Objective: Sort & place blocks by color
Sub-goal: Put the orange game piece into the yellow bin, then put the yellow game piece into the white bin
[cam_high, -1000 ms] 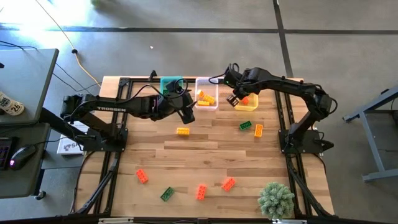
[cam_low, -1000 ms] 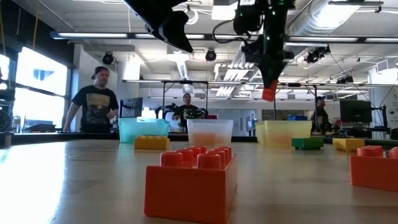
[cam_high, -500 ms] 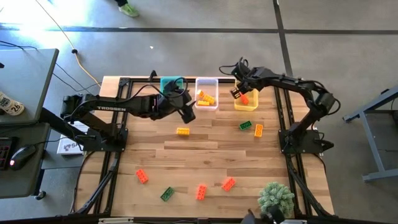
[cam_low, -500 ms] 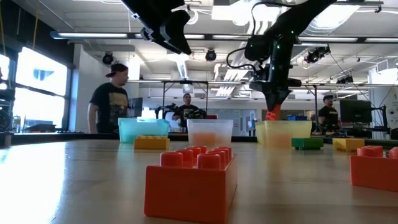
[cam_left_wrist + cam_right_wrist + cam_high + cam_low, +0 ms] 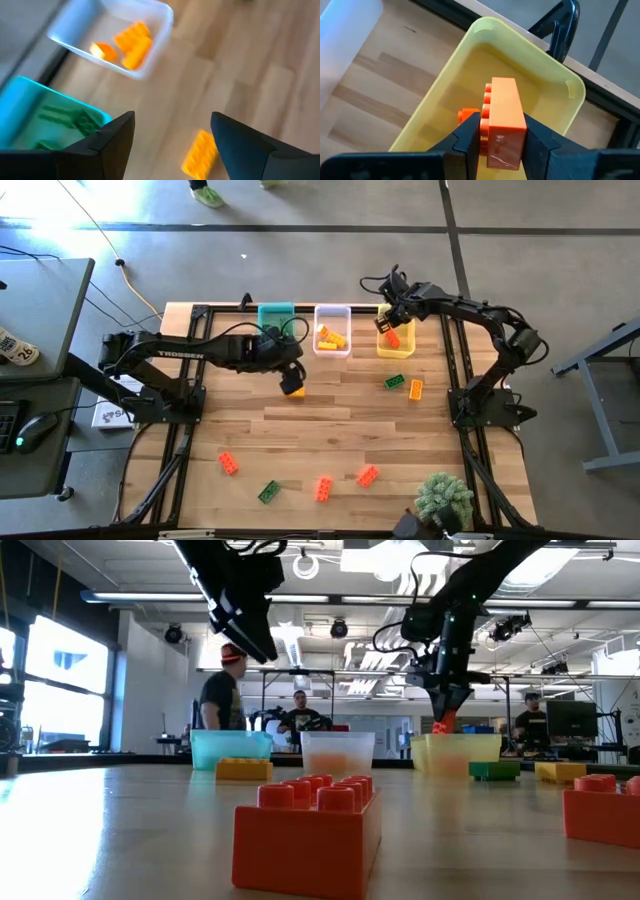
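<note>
While gripping a studded orange block (image 5: 503, 120), the right pincer (image 5: 501, 134) overhangs a glossy yellow bin (image 5: 555, 80).

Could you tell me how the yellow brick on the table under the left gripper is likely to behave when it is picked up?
The yellow brick looks like rigid moulded plastic, so probably stiff and light. It lies flat on the table, so it is unlikely to roll. Its smooth sides may slip between the left gripper's open fingers.
</note>
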You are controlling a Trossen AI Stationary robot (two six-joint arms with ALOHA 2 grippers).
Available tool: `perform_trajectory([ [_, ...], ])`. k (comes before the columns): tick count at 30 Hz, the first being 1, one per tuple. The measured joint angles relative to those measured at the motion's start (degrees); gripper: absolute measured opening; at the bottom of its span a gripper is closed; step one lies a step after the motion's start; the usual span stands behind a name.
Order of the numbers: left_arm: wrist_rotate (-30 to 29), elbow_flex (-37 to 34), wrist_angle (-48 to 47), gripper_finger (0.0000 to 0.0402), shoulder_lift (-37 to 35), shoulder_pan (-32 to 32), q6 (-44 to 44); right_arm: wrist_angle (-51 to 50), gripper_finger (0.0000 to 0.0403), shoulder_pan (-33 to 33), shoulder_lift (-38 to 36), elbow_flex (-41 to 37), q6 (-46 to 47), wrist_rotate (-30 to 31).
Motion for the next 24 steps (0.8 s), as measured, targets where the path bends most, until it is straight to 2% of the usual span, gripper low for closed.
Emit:
perform_trajectory([
  [4, 5.73, -0.02, -3.28, 0.0248, 0.92, 0.03, 2.3, 0.02, 0.0103, 0.08, 0.0, 0.0, -0.06, -0.57],
  [8, 8.73, -0.63, -4.29, 0.0248, 2.08, 0.36, 3.46, 0.36, 0.0103, 0.08, 0.0, 0.0, -0.13, -1.38],
  [14, 9.56, -1.51, -4.7, 0.0248, 2.47, 0.33, 3.26, 0.22, 0.0103, 0.08, 0.0, 0.0, -1.69, -3.06],
  [16, 9.81, -1.49, -4.21, 0.0248, 2.49, 0.36, 5.54, 0.2, 0.0106, 0.1, 0.0, 0.0, -1.8, -2.97],
  [19, 10.28, -1.49, -3.98, 0.0248, 3.87, 0.97, 10.76, 0.15, 0.0121, 0.08, 0.0, 0.0, -1.8, -2.94],
  [24, 12.33, -1.5, -3.73, 0.0248, 7.21, 2.92, 16.15, -0.26, 0.0168, 0.18, 0.0, 0.0, -1.38, -2.76],
])
